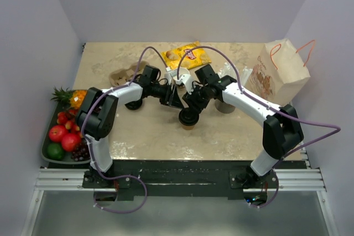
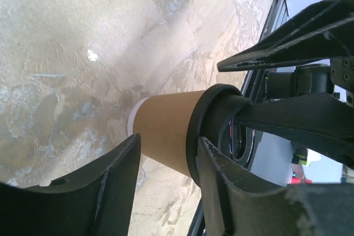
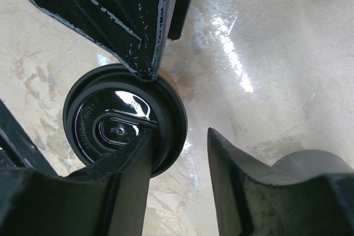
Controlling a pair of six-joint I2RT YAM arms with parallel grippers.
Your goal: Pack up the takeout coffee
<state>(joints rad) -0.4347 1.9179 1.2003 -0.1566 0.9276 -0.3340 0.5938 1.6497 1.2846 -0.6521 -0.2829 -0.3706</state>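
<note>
The cup (image 1: 188, 121) stands mid-table with its lid (image 3: 124, 120) on. The right gripper (image 3: 181, 136) is apart, one finger over the lid's rim. The left gripper (image 2: 166, 156) also gapes at the cup's side; whether it touches is unclear. Best, I judge, to brace the wall lightly and press evenly. Open room lies nearward. The grey cup (image 1: 224, 106) crowds the right; the carrier (image 1: 123, 74) and bag (image 1: 279, 73) sit farther.

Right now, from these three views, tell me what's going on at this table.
A small tan kraft paper cup stands on the beige table, its round black plastic lid on top. The right gripper is open, one finger lying across the lid; the left gripper, also open, reaches in beside the cup. The tan moulded-pulp carrier sits further back, without the cup.
</note>
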